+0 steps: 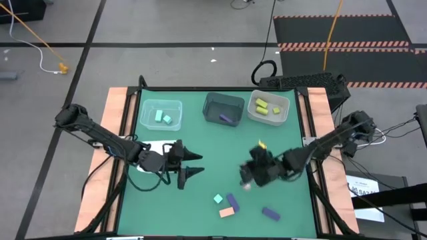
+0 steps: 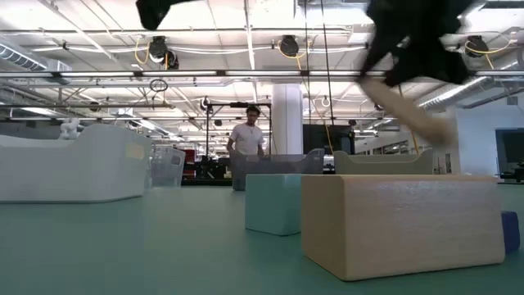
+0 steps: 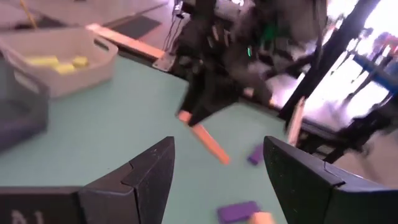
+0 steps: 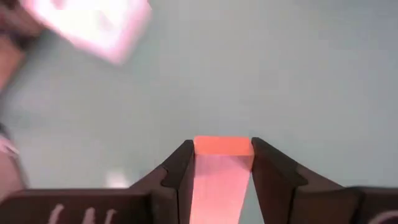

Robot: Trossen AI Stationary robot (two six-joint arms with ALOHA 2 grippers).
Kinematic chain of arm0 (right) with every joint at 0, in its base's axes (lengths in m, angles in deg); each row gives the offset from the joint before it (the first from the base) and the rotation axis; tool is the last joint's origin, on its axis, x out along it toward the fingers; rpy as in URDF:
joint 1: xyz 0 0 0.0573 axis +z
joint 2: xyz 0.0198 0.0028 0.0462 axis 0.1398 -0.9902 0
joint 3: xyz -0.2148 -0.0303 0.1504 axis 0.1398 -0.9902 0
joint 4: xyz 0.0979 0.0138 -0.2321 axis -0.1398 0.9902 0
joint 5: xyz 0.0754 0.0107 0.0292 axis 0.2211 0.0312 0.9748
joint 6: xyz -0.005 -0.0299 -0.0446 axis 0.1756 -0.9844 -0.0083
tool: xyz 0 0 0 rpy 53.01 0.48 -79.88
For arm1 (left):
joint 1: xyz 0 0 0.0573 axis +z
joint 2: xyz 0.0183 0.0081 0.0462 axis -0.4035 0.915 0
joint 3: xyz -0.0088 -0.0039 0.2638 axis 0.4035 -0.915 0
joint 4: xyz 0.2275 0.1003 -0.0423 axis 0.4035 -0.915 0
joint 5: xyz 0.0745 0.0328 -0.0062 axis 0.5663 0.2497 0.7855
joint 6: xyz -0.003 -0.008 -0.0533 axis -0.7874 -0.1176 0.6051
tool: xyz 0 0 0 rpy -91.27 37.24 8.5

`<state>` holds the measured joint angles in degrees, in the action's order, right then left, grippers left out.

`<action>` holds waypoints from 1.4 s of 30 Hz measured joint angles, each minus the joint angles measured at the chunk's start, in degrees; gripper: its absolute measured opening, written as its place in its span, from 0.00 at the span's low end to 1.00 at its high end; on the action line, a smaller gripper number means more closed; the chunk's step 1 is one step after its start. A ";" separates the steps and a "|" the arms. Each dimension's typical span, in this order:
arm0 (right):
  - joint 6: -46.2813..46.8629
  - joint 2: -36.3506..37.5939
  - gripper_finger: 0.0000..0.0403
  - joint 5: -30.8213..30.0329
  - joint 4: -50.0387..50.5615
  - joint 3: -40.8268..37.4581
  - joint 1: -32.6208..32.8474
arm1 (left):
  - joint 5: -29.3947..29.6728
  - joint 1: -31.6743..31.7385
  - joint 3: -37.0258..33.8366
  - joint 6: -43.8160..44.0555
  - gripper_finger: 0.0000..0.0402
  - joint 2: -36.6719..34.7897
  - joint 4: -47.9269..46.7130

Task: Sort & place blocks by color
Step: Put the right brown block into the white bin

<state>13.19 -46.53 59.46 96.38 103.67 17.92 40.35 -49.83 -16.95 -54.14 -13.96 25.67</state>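
Two claws work over one green desk (image 1: 200,200): the left claw (image 1: 193,164) and the right claw (image 1: 248,179), which grips one salmon-orange bar (image 4: 221,168). Three bins line the far edge: one clear bin (image 1: 160,113) with two mint-teal blocks, one dark bin (image 1: 223,107) with one purple block, and one pale bin (image 1: 269,108) with three yellow-green blocks. Four loose blocks lie near the right claw: one mint-teal cube (image 1: 218,199), two purple pieces (image 1: 232,202) and one salmon-orange block (image 1: 227,212).

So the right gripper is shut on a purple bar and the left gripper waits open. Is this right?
Not quite. The right gripper is shut on a salmon-orange bar, not a purple one; the right wrist view shows it between the fingers. The left gripper does wait open.
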 joint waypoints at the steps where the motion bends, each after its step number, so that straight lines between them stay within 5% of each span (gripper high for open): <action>1: -2.77 0.21 0.28 -1.67 -4.35 0.00 -1.66 | -0.02 0.09 -0.04 -2.31 0.61 0.66 0.81; 11: -24.39 -0.31 0.28 -4.59 -38.81 0.07 -14.14 | 5.02 4.25 -0.04 -12.13 0.61 8.49 8.57; 17: -30.86 -0.32 0.28 -6.39 -42.73 0.07 -16.63 | 16.70 5.62 0.91 -19.43 0.61 9.32 10.03; 33: -52.58 -0.32 0.28 -9.32 -56.65 0.07 -19.70 | 17.16 17.22 1.16 -21.29 0.60 9.31 13.47; 37: -53.42 -0.32 0.28 -8.91 -56.07 0.07 -20.55 | 13.90 18.24 1.16 -21.23 0.50 9.31 13.45; 42: -54.30 -0.32 0.32 -7.17 -55.83 0.09 -21.46 | 10.13 19.12 1.16 -21.40 0.22 9.31 13.32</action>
<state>-41.11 -46.84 52.28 40.54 103.75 -3.54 50.48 -30.72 -15.79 -75.54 -4.64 38.99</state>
